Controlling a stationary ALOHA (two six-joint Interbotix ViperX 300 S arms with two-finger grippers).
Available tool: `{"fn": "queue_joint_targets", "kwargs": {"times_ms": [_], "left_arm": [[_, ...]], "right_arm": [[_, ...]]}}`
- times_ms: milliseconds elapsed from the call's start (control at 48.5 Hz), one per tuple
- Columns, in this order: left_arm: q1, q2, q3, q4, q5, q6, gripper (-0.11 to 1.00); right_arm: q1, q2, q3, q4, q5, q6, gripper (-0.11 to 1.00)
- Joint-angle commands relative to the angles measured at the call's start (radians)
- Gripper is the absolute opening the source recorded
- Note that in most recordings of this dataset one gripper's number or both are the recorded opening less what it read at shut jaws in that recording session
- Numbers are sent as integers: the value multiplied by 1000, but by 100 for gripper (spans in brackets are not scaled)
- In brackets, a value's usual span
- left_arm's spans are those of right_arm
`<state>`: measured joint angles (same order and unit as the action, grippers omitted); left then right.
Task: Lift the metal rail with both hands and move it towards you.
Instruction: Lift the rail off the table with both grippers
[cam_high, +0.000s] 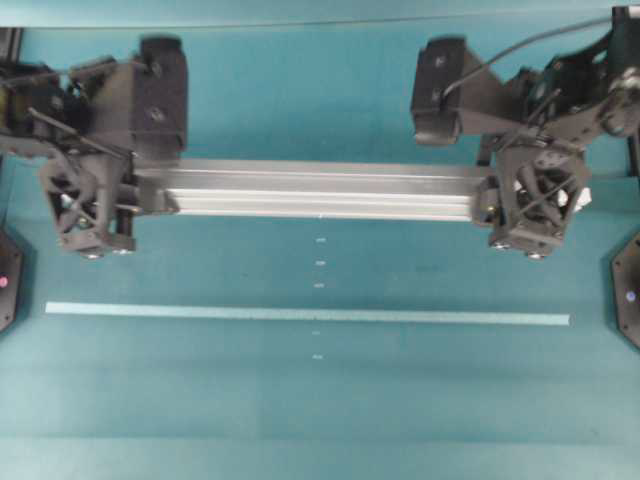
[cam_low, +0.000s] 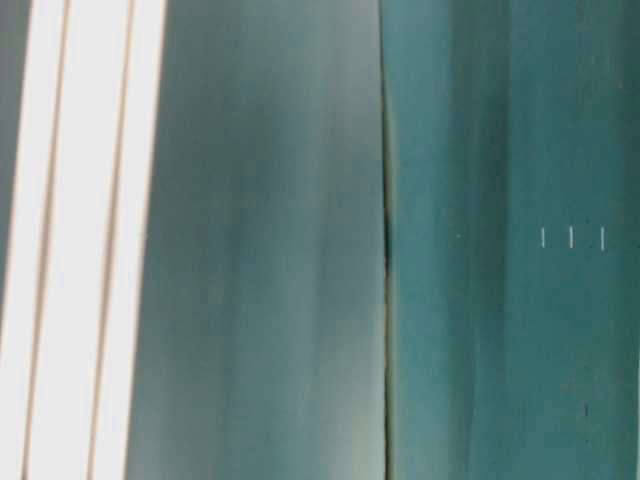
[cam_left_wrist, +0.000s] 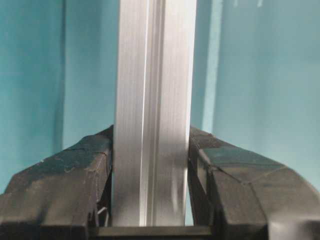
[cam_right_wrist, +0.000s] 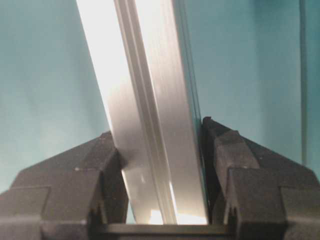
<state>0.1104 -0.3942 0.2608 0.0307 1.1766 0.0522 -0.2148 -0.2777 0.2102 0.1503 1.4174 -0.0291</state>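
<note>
Rail (cam_high: 310, 190) clamped at both ends, left gripper (cam_left_wrist: 150, 165) and right gripper (cam_right_wrist: 160, 165) each clenched on it, toward far edge of surface (cam_high: 320, 410). Risk: unequal pull skews it, an end slips.

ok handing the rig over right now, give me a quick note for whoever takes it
Left gripper: shut on the metal rail, at its left end.
Right gripper: shut on the rail's right end.
Rail: spans between the two arms, on the far side of the pale tape strip.
Done: both ends gripped.
Left: bring the rail towards you; it is already off the table.
</note>
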Motion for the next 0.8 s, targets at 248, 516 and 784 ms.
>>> {"fn": "queue_joint_targets", "kwargs": {"times_ms": [248,516,784], "left_arm": [[-18,55,-219,-3,253,-43,33],[-28,109,-423,-3,334,-114,33],[-37,120,-463,-3,337,-118,33]], "right_arm": [[-9,-2,-199,-3,195,146,42],[26,-2,-321,-3,218,187,42],[25,3,-373,-3,225,199,42]]}}
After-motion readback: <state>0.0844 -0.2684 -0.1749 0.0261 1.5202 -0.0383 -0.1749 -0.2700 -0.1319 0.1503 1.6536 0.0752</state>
